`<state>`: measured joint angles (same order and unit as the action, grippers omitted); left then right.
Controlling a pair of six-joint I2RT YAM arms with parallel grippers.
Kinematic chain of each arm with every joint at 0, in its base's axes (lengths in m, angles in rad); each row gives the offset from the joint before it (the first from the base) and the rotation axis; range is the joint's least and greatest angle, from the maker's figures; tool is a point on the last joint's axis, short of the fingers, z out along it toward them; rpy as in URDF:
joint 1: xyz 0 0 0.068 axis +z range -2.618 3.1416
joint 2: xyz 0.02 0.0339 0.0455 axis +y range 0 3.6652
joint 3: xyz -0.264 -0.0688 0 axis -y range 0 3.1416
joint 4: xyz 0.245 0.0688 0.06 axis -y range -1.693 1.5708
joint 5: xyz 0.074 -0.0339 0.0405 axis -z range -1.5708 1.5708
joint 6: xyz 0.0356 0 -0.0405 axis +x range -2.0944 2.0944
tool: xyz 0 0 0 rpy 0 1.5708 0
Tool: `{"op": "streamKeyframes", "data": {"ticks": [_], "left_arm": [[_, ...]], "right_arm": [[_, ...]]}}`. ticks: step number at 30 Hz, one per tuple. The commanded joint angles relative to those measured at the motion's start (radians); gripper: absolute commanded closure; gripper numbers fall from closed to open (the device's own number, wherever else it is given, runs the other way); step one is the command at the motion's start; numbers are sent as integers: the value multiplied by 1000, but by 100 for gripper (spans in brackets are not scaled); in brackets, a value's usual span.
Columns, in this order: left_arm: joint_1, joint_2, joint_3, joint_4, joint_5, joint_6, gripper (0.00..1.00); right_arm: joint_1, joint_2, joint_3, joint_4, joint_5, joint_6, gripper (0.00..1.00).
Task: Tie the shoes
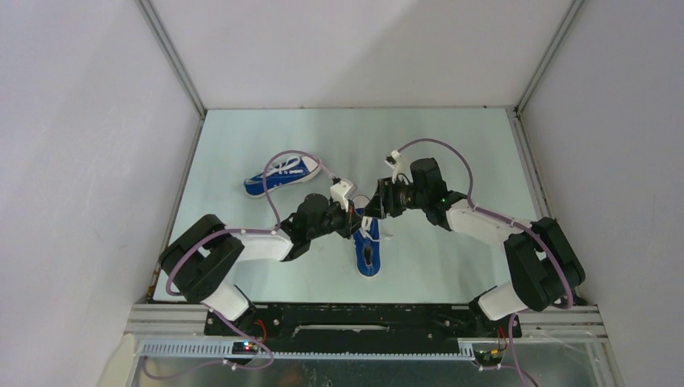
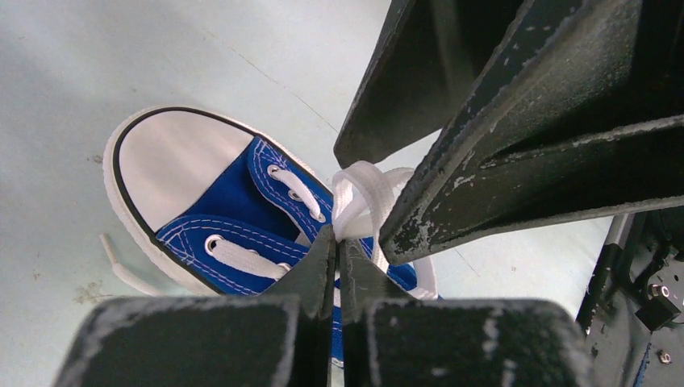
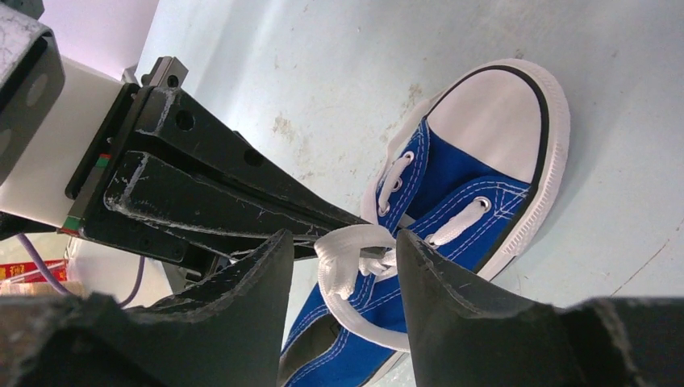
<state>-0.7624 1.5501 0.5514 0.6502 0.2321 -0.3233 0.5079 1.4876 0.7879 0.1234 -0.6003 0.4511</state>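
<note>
Top view: table (image 1: 452, 145) pale green, walled on three sides; two blue shoes on it, well apart.

Far shoe (image 1: 284, 175) lies toward 10 o'clock from the table's middle, long axis running roughly 8 to 2 o'clock; neither arm touches it; its laces show white, their state too small to tell.

Near shoe (image 1: 369, 256) sits near the middle, toward 6 o'clock, heel at 6 o'clock; its front end shows between the two grippers, which meet above it.

Left gripper (image 2: 337, 242) comes in from 8 o'clock; fingers pressed together with the white lace (image 2: 360, 192) pinched between the tips, just above the upper eyelets; the lace rises from there as a small loop.

Right gripper (image 3: 343, 240) comes in from 2 o'clock; fingers spread apart, the loop standing in the gap between them; whether either pad touches the lace, cannot tell.

The two grippers' tips are just beside each other over the shoe's tongue.

Right wrist view: white toe cap (image 3: 494, 121) at 1 o'clock in that frame, sole flat on the table, lower eyelets still threaded.

Left wrist view: a loose lace end (image 2: 121, 270) lies on the table beside the toe, at 8 o'clock in that frame.
</note>
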Motion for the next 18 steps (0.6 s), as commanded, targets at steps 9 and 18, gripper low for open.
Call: {"op": "streamKeyframes", "data": {"ticks": [9, 18], "left_arm": [[6, -34, -16, 50, 2, -3, 100], [6, -36, -18, 54, 3, -3, 100]], "right_arm": [[-3, 15, 17, 33, -78, -50, 56], [-3, 38, 17, 27, -72, -59, 57]]}}
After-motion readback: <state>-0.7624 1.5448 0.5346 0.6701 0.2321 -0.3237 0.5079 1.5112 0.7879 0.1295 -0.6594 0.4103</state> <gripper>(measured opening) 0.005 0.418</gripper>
